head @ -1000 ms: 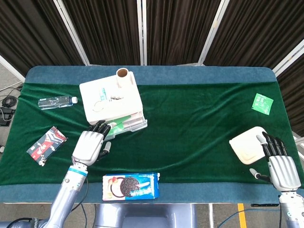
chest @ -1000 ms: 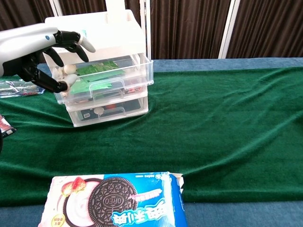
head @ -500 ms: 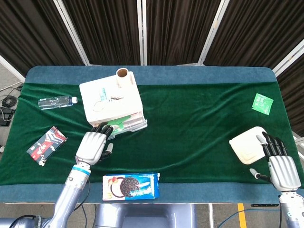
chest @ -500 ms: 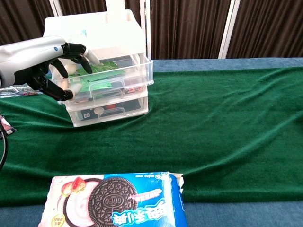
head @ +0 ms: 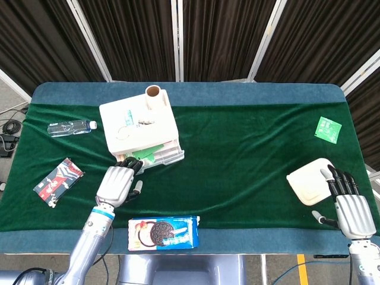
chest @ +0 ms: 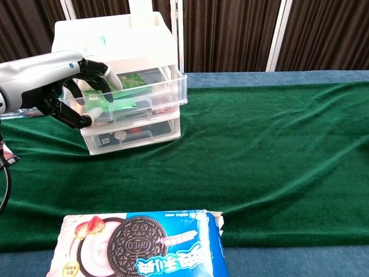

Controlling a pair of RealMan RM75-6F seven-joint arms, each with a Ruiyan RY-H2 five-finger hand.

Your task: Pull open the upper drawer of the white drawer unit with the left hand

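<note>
A: Where was the white drawer unit (head: pixel 138 126)?
B: Back-left part of the green surface (head: pixel 249 148), roll of paper tube (head: pixel 154 95) standing on its top at the rear edge. Two clear drawers facing the robot.

A: Upper drawer (chest: pixel 135 95) state?
B: Stuck out slightly past the lower drawer (chest: pixel 135 131) in chest view. Green packets visible inside it.

A: Left hand (chest: pixel 69 86)?
B: At the upper drawer's front left corner, fingers (chest: pixel 95 72) curled over the rim and reaching into the drawer, thumb below against the front. Looked like it gripped the front wall. In head view the left hand (head: pixel 117 183) sat right at the unit's front, fingertips at the upper drawer's front rim.

A: Right hand (head: pixel 350 208)?
B: Far right near the front edge, fingers apart and extended, holding nothing. Fingertips just beside or touching a white square lid-like container (head: pixel 310 181); couldn't tell which.

A: Anything else on the surface?
B: Water bottle (head: pixel 71 127) lying left of the unit, patterned packet (head: pixel 58 180) near the left edge, Oreo box (head: pixel 164 232) at the front edge, small green sachet (head: pixel 328 129) far right rear.
</note>
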